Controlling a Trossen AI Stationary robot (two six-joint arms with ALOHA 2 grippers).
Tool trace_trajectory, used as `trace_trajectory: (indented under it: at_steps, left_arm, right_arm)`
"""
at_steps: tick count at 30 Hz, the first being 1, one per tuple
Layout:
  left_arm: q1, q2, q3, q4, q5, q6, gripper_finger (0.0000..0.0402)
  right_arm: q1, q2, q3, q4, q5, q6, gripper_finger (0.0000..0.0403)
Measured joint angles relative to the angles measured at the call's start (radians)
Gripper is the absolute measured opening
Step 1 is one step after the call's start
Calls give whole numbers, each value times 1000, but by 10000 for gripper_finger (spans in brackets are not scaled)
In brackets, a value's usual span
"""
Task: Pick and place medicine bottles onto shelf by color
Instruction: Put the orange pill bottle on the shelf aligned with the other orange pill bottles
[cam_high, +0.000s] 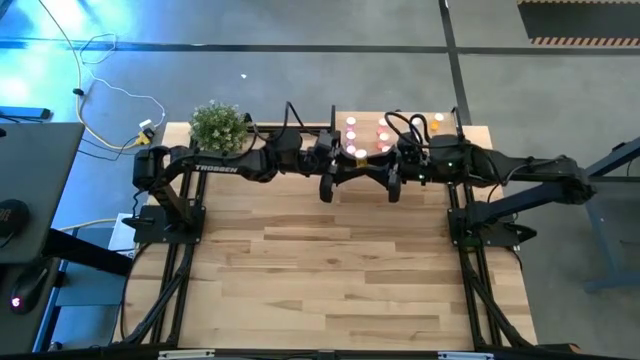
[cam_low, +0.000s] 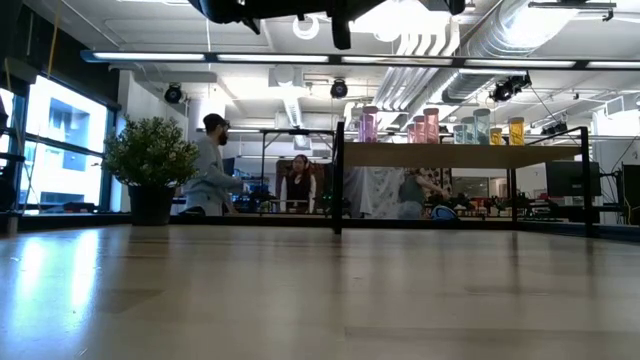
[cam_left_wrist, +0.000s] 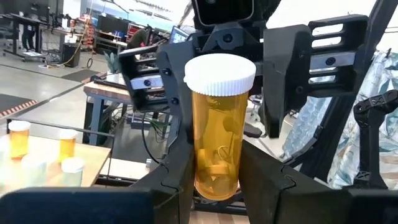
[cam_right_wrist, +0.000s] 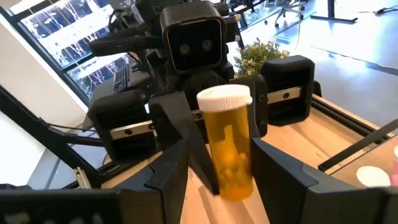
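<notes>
An orange medicine bottle (cam_left_wrist: 221, 124) with a white cap stands upright in the air between my two grippers, just in front of the shelf's near edge (cam_high: 362, 160). My left gripper (cam_left_wrist: 216, 186) comes from the left and is shut on it. My right gripper (cam_right_wrist: 221, 180) comes from the right, facing the left one; its open fingers stand on either side of the same bottle (cam_right_wrist: 230, 149). The light-wood shelf (cam_high: 470, 130) at the table's far edge carries pink, pale green and orange bottles (cam_low: 432, 122). My left gripper pinches the orange bottle's lower body (cam_left_wrist: 205, 177) between its two fingers. The fingers reach in level from the table's left side. The bottle stands upright, cap up, lifted clear of the table. My right gripper: one finger (cam_right_wrist: 273, 168) lies close beside the bottle's side; whether it touches, I cannot tell.
A leafy potted plant (cam_high: 218, 125) stands at the table's far left, beside the shelf. The black shelf frame (cam_low: 338, 175) rises at the far edge. The plank tabletop (cam_high: 330, 270) lies in front of both arms. People show in the room beyond (cam_low: 210, 165).
</notes>
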Motion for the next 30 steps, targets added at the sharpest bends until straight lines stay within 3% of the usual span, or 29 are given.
trace_trajectory:
  at_steps: [7, 17, 30]
  left_arm:
    - [8, 0, 1, -5, -8, 0, 95]
    - [9, 0, 1, -48, 6, -27, 95]
    - [7, 0, 1, -88, 11, -56, 95]
  right_arm:
    - [2, -66, 0, -85, -9, 53, 163]
    - [-17, -109, 0, 141, -7, -42, 163]
    - [-121, -45, 0, 174, -185, 46, 163]
